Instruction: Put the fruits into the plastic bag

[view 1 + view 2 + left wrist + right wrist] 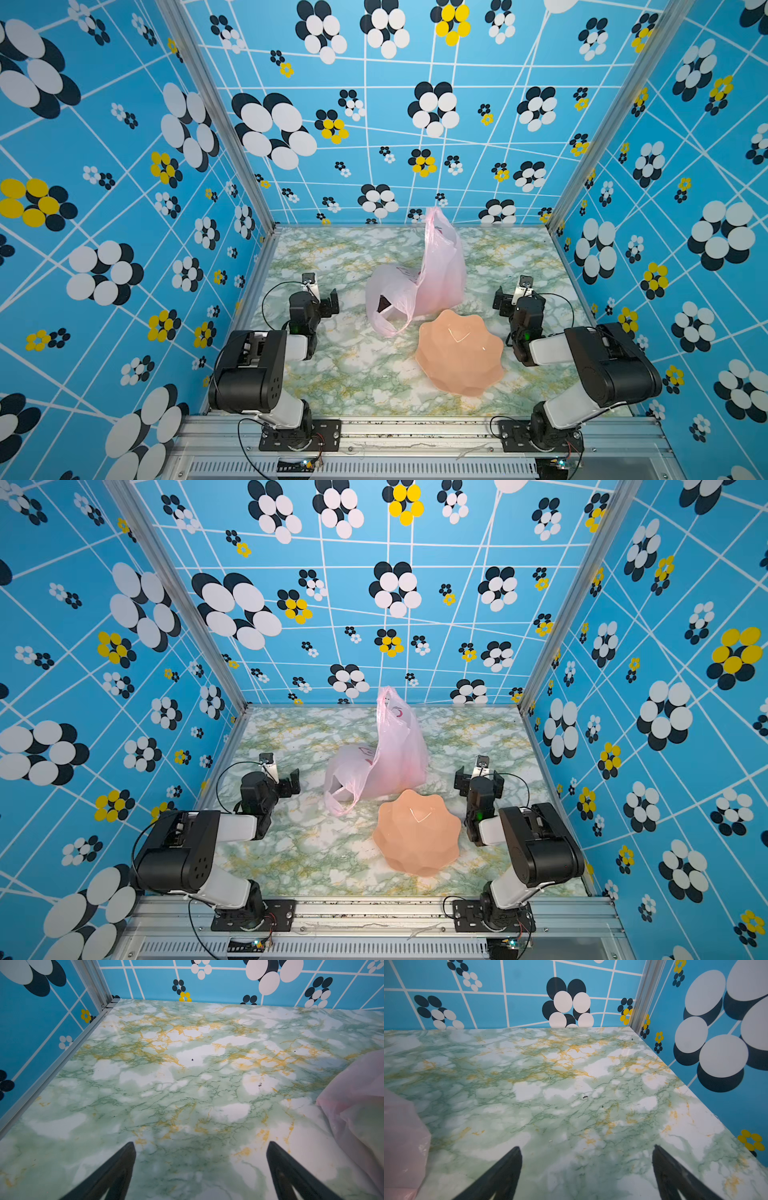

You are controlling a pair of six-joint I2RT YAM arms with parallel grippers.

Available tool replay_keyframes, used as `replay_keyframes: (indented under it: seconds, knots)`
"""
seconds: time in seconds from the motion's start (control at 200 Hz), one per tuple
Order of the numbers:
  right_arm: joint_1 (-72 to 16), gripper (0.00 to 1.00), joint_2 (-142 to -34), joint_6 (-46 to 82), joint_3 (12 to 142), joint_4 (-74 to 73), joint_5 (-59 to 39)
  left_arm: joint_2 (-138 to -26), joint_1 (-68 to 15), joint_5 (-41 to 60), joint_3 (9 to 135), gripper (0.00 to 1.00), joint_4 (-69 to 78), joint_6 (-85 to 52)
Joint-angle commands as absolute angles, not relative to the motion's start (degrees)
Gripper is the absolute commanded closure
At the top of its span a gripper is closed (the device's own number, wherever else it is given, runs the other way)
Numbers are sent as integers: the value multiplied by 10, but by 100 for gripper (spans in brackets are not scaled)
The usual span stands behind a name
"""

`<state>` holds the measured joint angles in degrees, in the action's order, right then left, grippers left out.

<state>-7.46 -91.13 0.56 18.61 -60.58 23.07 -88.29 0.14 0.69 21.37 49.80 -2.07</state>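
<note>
The pale pink plastic bag [436,274] [395,754] stands crumpled in the middle of the marbled table, one handle sticking up and another loop drooping at its near left. A dark brownish shape [382,303] shows inside its left part; I cannot tell what it is. No other fruits show anywhere. My left gripper [318,301] [274,783] [200,1144] hovers open and empty left of the bag. My right gripper [519,301] [478,780] [586,1147] is open and empty to the bag's right. The bag's edge [357,1109] [402,1142] shows in both wrist views.
A peach-pink scalloped bowl [459,353] [417,833] sits just in front of the bag, nearer my right arm, with nothing in it. Blue flower-patterned walls close the table [332,374] on three sides. An aluminium rail [415,432] runs along the front.
</note>
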Motion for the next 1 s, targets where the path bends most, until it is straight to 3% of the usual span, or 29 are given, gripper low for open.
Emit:
replay_keyframes:
  seconds: [0.0,0.995]
  knots:
    - [-71,1,-903,0,192,-602,230,-881,0,13,220,1,512,-11]
    - [-71,1,-902,1,198,-591,224,-883,-8,-2,221,1,514,-6]
